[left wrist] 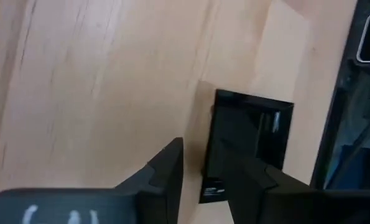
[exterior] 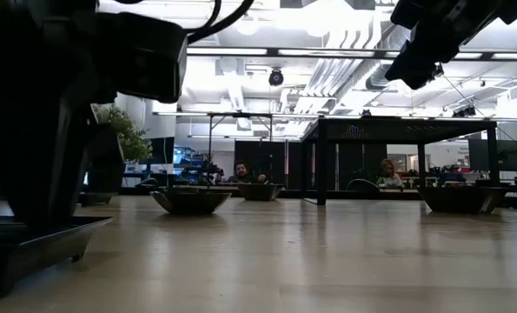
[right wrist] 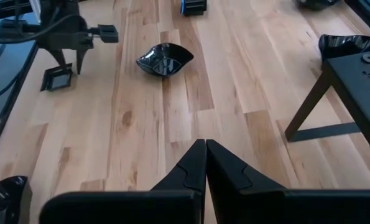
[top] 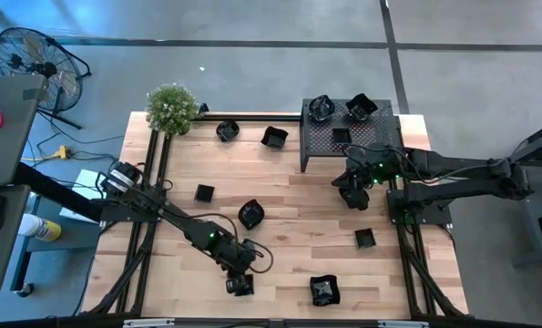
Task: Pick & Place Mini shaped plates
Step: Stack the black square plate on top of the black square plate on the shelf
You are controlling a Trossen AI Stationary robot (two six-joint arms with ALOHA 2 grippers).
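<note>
Bright ceiling strips (exterior: 345, 54) toward twelve o'clock light the room evenly. The table (top: 280, 187) carries soft shadows, and the low view's foreground is dark, blurred silhouette.

The left arm reaches across the table's near left part, its left gripper (top: 240, 285) pointing down close to the near edge, fingers (left wrist: 163, 180) parted. The right arm extends in from the right, its right gripper (right wrist: 205, 163) raised with fingertips pressed together.
</note>
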